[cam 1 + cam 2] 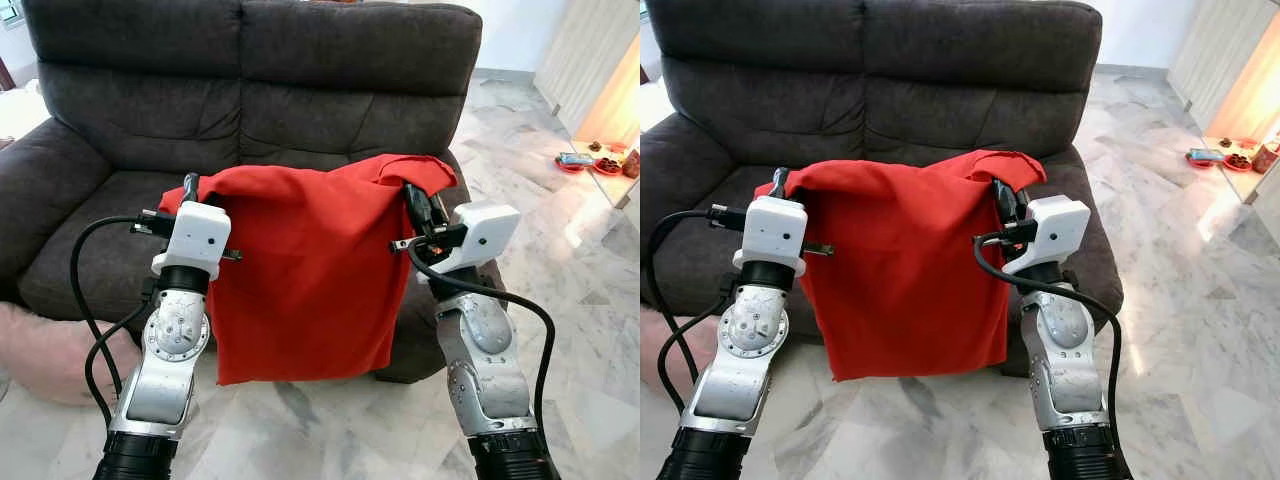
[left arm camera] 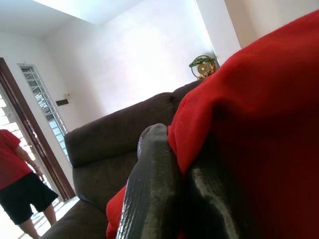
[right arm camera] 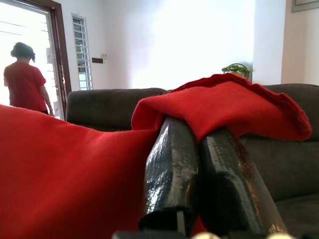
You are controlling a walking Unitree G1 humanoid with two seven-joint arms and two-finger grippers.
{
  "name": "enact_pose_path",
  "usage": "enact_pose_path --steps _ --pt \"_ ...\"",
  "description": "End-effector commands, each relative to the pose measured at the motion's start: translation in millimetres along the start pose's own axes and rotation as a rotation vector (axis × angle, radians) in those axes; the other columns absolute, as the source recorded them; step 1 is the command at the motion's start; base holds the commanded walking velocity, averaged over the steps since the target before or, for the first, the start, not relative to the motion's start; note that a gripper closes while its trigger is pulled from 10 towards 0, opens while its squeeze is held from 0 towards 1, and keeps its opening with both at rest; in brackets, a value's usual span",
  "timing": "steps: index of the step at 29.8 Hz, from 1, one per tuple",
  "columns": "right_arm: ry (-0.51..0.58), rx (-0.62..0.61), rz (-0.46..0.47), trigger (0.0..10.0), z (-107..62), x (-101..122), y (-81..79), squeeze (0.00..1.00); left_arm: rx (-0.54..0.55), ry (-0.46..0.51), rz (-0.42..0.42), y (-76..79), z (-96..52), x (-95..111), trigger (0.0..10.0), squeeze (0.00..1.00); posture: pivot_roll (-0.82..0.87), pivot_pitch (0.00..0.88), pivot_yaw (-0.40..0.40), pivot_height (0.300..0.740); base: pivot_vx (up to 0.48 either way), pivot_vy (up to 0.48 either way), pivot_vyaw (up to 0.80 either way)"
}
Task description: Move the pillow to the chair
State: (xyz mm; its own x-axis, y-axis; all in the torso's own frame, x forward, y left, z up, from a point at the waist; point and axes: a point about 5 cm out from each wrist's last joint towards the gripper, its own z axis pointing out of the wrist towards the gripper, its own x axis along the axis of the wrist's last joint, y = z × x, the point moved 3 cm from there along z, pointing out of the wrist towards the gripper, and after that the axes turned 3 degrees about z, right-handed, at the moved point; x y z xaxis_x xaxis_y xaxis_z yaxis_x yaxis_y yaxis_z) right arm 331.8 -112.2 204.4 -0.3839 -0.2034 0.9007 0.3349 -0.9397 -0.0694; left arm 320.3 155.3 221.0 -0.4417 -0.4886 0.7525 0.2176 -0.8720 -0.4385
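Note:
A red pillow [image 1: 300, 270] hangs limp like a flat cloth in front of a dark sofa [image 1: 250, 90], its lower edge just above the floor. My left gripper [image 1: 190, 187] is shut on the pillow's upper left corner, and red fabric is pinched between its black fingers [image 2: 149, 184]. At the upper right corner my right gripper [image 1: 413, 200] is shut on the pillow too, with a fold of fabric draped over its fingers [image 3: 172, 164]. Both arms are raised at about the same height, holding the pillow between them.
The sofa stands directly ahead, its seat behind the pillow. A pink cushion [image 1: 40, 350] lies on the marble floor [image 1: 580, 300] at lower left. Small dishes [image 1: 590, 160] sit on a low ledge at the right. A person [image 3: 22, 79] stands at a bright doorway.

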Motion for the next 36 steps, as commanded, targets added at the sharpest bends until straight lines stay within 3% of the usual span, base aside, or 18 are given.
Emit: enact_pose_path --steps 1,36 --pt "0.099 0.025 -0.012 10.0 5.5 24 -6.5 0.00 0.031 0.113 0.012 -10.6 6.3 26 10.0 0.00 0.07 0.027 -0.060 0.740 0.244 0.000 0.00" --pt "0.164 0.048 -0.018 10.0 15.6 44 -11.4 0.00 0.102 0.175 -0.001 -28.0 20.0 45 10.0 0.00 0.07 0.022 -0.064 0.740 0.265 0.000 0.00"
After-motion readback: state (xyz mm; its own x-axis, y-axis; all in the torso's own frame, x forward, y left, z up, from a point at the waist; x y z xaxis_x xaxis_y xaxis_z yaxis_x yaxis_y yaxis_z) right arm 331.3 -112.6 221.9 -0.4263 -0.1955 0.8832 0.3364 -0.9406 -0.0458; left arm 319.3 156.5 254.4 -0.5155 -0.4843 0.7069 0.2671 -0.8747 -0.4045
